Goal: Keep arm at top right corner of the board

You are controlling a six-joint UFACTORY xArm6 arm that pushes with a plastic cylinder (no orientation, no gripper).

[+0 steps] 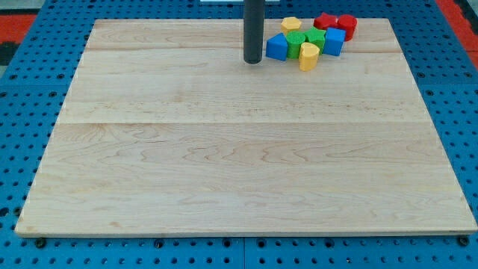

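Near the view's top edge of the wooden board (224, 149), a little right of the middle, my tip (253, 61) is set down on the wood; it belongs to a straight dark rod that comes down from above the picture. No pincer is carried by this rod, so nothing is held and no opening can be told. Just to the view's right of my tip a tight cluster of blocks is found, and a small gap is seen between my tip and the nearest one, the blue block (277, 47), so they are apart. Beside that blue block a green block (296, 41) is placed, and a second green block (316, 37) is touching it on the right. A second blue block (334, 41) is seen at the right side of the group. At the view's bottom of the cluster a yellow block (308, 57) is lying, and another yellow block (291, 24) is placed at the top. Two red blocks, one red block (325, 22) and a red cylinder (347, 26), are set next to each other at the top right of the group. The board's top right corner (388, 22) is well apart from my tip, beyond the cluster. Under the board a blue perforated table (22, 112) is seen.
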